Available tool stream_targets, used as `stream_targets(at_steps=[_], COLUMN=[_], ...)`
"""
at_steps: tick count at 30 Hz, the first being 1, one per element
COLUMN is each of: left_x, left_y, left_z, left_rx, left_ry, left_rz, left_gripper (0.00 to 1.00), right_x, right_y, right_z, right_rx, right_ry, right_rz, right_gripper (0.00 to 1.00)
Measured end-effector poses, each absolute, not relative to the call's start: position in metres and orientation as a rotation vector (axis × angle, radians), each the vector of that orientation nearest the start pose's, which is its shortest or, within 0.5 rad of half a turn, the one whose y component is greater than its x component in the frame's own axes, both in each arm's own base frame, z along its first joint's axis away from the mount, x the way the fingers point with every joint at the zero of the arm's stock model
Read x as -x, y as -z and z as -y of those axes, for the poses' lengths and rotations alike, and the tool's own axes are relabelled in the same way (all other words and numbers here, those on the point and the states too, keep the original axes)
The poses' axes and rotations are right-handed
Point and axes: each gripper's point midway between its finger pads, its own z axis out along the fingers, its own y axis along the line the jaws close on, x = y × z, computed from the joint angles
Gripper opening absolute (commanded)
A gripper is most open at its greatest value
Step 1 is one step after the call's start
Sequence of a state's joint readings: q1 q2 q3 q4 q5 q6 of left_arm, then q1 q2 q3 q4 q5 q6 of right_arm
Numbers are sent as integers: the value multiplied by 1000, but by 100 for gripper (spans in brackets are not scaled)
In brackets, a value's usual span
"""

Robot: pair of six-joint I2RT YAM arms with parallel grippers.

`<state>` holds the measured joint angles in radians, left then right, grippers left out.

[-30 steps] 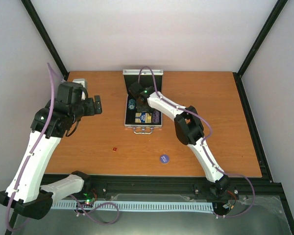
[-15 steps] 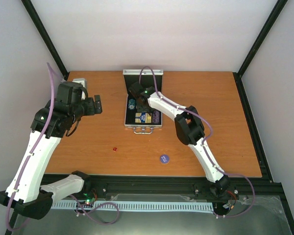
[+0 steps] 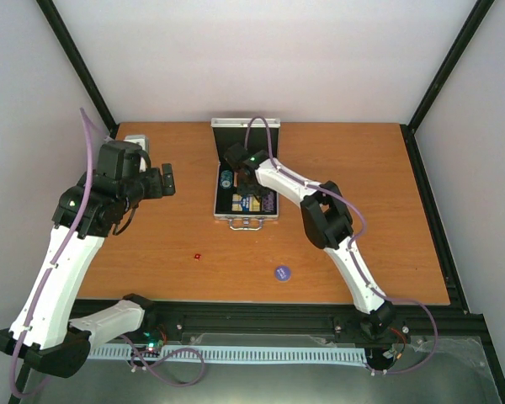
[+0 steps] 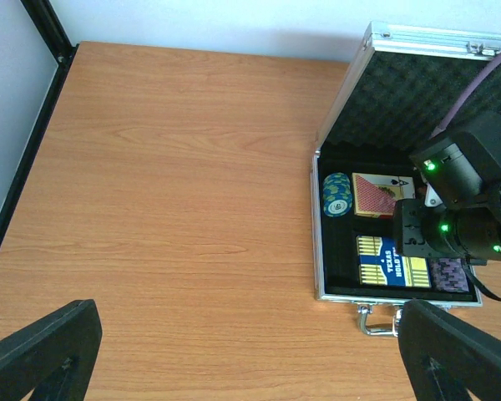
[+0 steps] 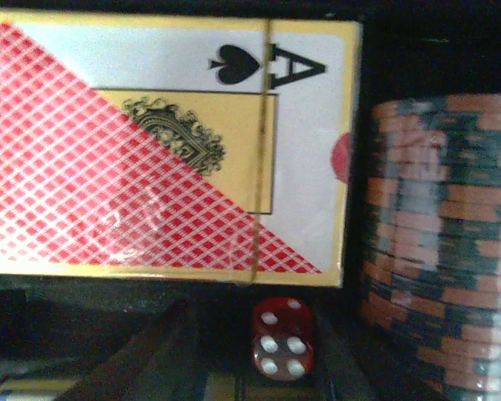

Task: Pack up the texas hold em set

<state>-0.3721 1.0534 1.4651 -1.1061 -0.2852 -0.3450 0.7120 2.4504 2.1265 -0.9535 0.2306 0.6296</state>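
The silver case (image 3: pixel 219 189) lies open at the table's back centre with its lid (image 3: pixel 246 124) up. Inside are a red card deck (image 5: pixel 150 142), a stack of chips (image 5: pixel 438 242), a blue-yellow deck (image 4: pixel 388 266) and blue-green chips (image 4: pixel 336 194). My right gripper (image 5: pixel 271 355) reaches down into the case; a red die (image 5: pixel 281 338) sits on the black lining between its dark fingers, with a gap on the left side. My left gripper (image 4: pixel 246 317) hovers wide open over bare wood left of the case. Another red die (image 3: pixel 198 255) and a blue disc (image 3: pixel 281 272) lie on the table in front.
A small grey object (image 3: pixel 136 141) sits at the back left corner behind the left arm. The case handle (image 4: pixel 376 317) points toward the near edge. Black frame posts (image 3: pixel 76 63) rise at both back corners.
The right wrist has shifted slightly over the case and its jaws have eased apart around the die. The left arm has not moved.
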Motion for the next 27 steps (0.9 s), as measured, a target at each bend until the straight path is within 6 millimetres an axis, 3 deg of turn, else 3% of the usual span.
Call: stream_targets(at_steps=[4, 6, 18, 27], left_x=[-272, -272, -272, -273], left_y=[-343, -343, -343, -344], left_z=[54, 54, 54, 54], left_rx=[120, 120, 121, 121], left_ry=[67, 67, 66, 68], left_rz=[-2230, -2229, -2226, -2222], left_gripper=[100, 100, 100, 100], right_x=[-438, -438, -440, -441], right_y=[-31, -32, -40, -98], right_z=[-330, -334, -336, -347], right_rx=[43, 48, 132, 246], right_ry=[-48, -67, -59, -137], right_rz=[-2775, -2769, -2744, -2640], right_gripper=[70, 76, 78, 75])
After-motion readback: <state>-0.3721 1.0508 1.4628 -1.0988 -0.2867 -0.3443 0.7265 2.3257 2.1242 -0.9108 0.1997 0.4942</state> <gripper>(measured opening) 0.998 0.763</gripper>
